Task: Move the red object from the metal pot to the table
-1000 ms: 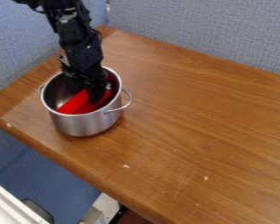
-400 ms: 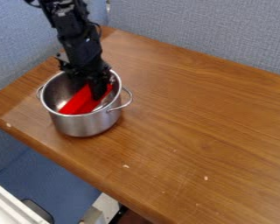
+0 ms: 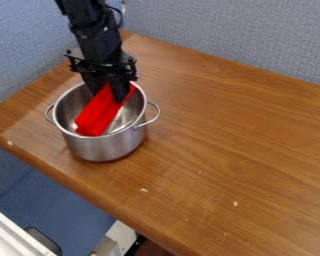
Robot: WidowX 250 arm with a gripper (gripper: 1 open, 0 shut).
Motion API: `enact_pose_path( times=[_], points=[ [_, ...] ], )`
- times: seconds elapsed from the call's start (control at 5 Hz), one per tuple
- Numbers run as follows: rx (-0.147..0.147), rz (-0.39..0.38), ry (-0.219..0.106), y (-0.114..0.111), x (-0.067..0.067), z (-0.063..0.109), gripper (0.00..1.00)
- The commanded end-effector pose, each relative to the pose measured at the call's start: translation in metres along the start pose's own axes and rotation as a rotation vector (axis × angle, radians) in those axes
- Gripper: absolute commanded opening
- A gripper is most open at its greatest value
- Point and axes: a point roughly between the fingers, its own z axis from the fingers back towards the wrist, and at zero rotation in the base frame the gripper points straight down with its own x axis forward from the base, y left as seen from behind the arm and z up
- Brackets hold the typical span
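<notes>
The red object (image 3: 99, 112), pinched at its upper end by the closed gripper (image 3: 109, 88), hangs tilted with its lower end inside the metal pot (image 3: 103, 140), so it might catch the rim before reaching the table (image 3: 230, 130).

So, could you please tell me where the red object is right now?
In the camera view, the red object is at upper left, gripped by the claw and tilted inside the metal pot, near the table's left corner.
</notes>
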Motion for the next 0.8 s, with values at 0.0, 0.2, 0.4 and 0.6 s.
enact_pose_path(
  times=[0.0, 0.2, 0.4, 0.6],
  points=[
    [0.031, 0.024, -0.082, -0.001, 0.012, 0.018, 0.0],
    [0.045, 0.079, -0.088, -0.003, 0.006, 0.016, 0.0],
    [0.038, 0.134, -0.099, -0.008, -0.001, 0.022, 0.0],
    [0.026, 0.166, -0.098, -0.003, 0.003, 0.023, 0.0]
  ],
)
